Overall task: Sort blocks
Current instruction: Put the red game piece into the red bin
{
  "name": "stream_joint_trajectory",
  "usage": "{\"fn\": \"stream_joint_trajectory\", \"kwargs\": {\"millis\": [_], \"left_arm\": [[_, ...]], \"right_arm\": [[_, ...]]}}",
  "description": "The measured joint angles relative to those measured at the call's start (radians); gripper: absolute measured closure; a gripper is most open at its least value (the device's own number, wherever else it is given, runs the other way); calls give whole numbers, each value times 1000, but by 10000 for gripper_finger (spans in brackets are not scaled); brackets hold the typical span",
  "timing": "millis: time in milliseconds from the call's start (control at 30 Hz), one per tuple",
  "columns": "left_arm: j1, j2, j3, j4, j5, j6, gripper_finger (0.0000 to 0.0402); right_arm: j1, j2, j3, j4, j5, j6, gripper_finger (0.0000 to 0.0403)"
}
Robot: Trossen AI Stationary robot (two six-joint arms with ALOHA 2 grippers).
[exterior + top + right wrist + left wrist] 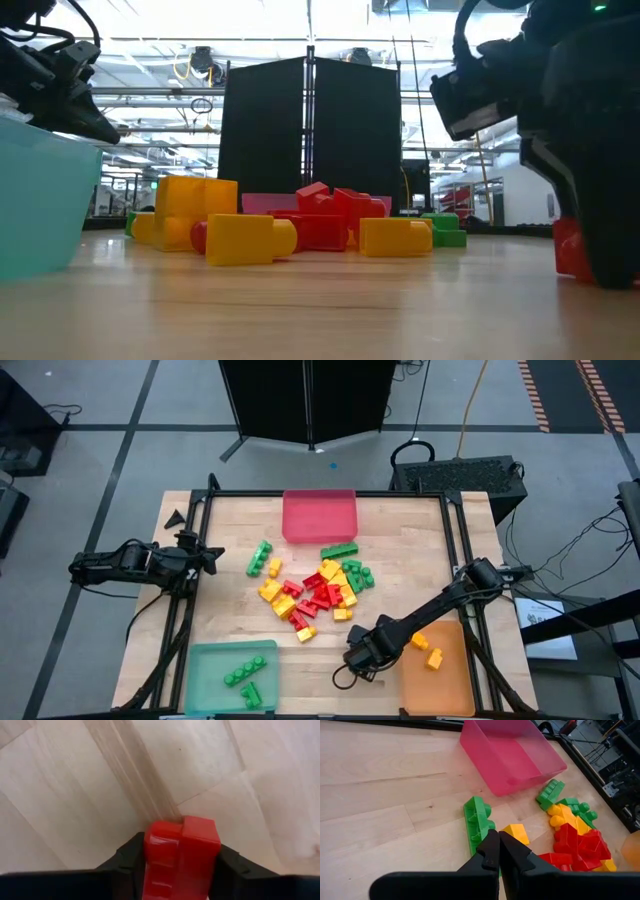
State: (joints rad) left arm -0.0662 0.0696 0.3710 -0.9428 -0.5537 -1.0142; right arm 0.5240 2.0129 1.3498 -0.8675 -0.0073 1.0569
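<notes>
Blocks, your small studded plastic bricks [315, 592], lie heaped mid-table on the wooden table [225, 510]. Your right gripper [181, 865], down between the green and orange trays, pinches a red brick [181, 857]. Left gripper [498, 851], pressed together, waits at the left edge.

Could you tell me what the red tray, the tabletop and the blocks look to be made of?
The red tray looks like translucent plastic: the wood shows faintly through its walls. The tabletop appears to be light wood with visible grain and plank seams, matte finish. The blocks, including the red block between the right gripper's fingers, look like glossy moulded plastic, judging by their highlights.
</notes>
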Motion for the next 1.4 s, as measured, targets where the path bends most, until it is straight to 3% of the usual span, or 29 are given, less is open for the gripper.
{"fn": "stream_joint_trajectory", "kwargs": {"millis": [200,433,600,800,1100,1400], "left_arm": [[0,0,0,0,0,0,398],[0,0,0,-1,0,0,398],[0,0,0,0,-1,0,398],[0,0,0,-1,-6,0,398],[0,0,0,0,-10,0,398],[0,0,0,-1,-14,0,398]], "right_arm": [[-34,8,48,-25,3,-87,271],[-149,8,240,-127,85,-315,271],[-298,6,431,-193,228,-546,271],[-559,4,547,-62,244,-760,271],[-894,15,564,81,231,-789,271],[-1002,123,563,72,88,-772,271]]}}
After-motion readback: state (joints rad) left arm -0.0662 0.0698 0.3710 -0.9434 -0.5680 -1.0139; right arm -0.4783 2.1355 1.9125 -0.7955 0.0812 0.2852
